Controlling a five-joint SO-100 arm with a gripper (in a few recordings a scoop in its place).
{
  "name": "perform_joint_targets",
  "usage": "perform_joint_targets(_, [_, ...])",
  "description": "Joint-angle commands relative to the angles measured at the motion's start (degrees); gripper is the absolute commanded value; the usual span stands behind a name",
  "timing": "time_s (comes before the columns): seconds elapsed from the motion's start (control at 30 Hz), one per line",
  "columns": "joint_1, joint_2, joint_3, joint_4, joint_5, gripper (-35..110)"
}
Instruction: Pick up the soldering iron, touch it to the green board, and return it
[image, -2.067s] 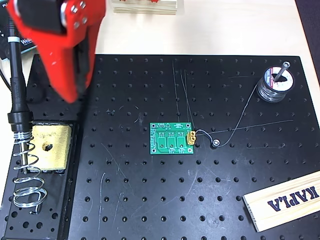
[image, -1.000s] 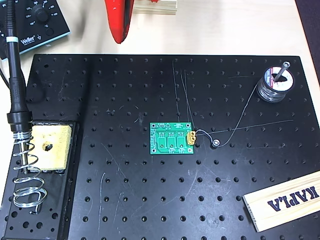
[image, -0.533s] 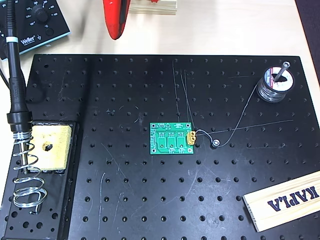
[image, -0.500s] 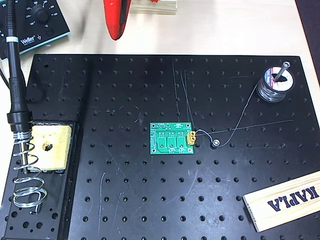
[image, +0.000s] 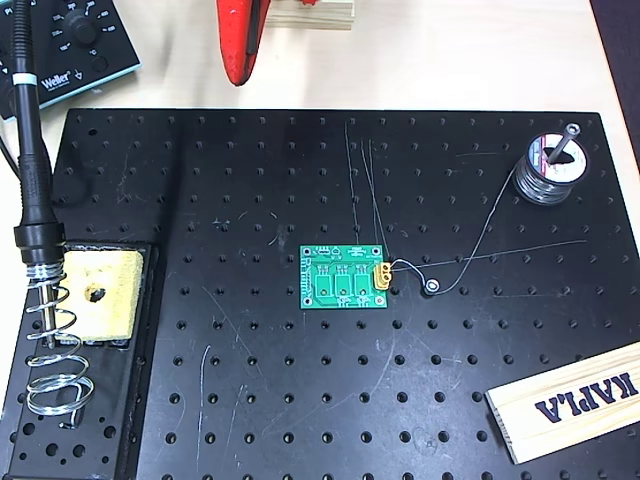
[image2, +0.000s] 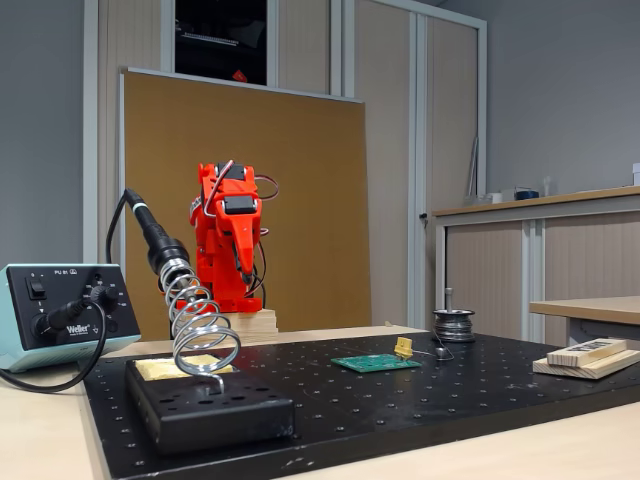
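The soldering iron rests in its silver coil stand at the left edge of the black plate, its tip inside the coil; the fixed view shows the soldering iron leaning up to the left out of the spring. The green board lies flat mid-plate with its yellow connector on the right, and the fixed view has the green board high on the plate. My red gripper hangs shut and empty behind the plate's far edge. In the fixed view the gripper points down on the folded arm.
A yellow sponge sits in the stand's tray. A solder spool stands far right, its wire trailing to the board. A wooden KAPLA block lies front right. The Weller station sits off the black perforated plate at top left.
My arm has pulled back from over the plate's left side to behind its far edge, then shifted slightly right. The iron has stayed in its stand.
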Motion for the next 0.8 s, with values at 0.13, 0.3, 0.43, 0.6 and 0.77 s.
perform_joint_targets(0.13, [-2.4, 1.2, 2.9, 3.1, -1.9, 0])
perform_joint_targets(0.3, [-3.3, 1.1, 3.9, 6.8, -2.1, 0])
perform_joint_targets(0.43, [-3.3, 1.1, 4.0, 6.7, -2.9, 0])
perform_joint_targets(0.6, [-3.1, 1.1, 4.0, 6.7, -2.7, 0])
perform_joint_targets(0.77, [-3.1, 1.1, 4.0, 6.7, -2.7, 0])
